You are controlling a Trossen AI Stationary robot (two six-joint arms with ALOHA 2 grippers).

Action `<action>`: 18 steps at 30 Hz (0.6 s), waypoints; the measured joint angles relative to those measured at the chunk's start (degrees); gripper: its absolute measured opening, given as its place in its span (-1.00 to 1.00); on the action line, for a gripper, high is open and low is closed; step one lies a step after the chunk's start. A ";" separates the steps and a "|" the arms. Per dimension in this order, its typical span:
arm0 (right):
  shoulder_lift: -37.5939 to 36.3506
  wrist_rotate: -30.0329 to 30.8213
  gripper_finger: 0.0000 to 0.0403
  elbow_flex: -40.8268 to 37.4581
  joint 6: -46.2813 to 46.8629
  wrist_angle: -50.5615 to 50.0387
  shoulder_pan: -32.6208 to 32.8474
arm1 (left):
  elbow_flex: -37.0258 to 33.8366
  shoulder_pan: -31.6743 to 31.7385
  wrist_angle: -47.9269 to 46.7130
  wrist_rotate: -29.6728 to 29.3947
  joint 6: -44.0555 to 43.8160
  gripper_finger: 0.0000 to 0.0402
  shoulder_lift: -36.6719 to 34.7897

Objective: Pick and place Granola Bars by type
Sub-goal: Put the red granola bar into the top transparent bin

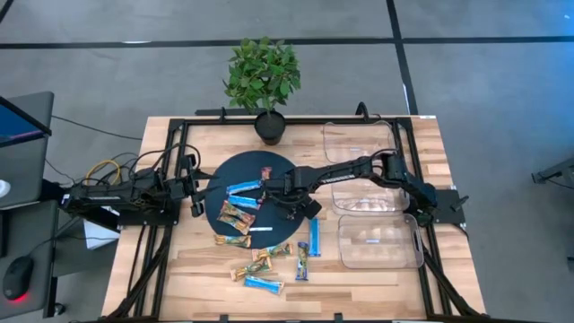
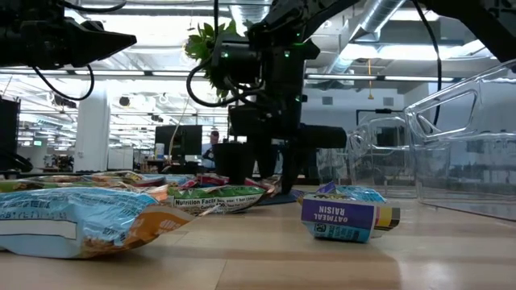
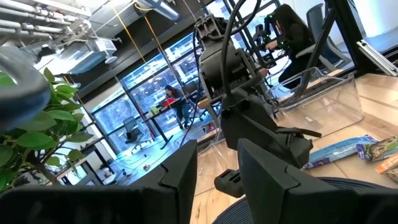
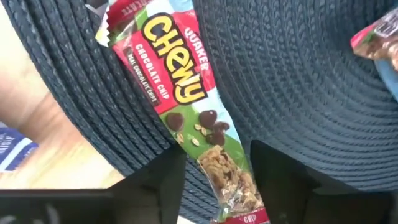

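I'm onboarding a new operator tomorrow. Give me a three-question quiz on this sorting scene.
1. True or false: the right gripper has a Chewy chocolate chip bar between its fingers, over the dark round mat.
2. Which arm waits at the table's edge, away from the bars?
A. left
B. right
3. Fill in: the clear bins stand on the robot's ____ side of the table.

Key:
1. True. The bar runs between the two fingers, though a firm grip cannot be judged.
2. A. The left gripper hangs by the mat's edge.
3. Right.
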 joint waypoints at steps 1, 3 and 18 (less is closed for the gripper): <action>0.00 0.00 -0.26 0.03 0.30 -0.30 0.01 | 0.00 -0.02 0.00 0.00 0.00 -0.44 0.00; 0.00 0.01 -0.37 0.22 0.69 -1.26 0.07 | -0.02 0.00 0.00 0.00 0.02 -0.44 0.00; -4.40 -0.13 -0.72 0.36 5.96 -4.50 0.11 | 0.00 -0.02 -0.20 0.00 0.04 -0.44 0.00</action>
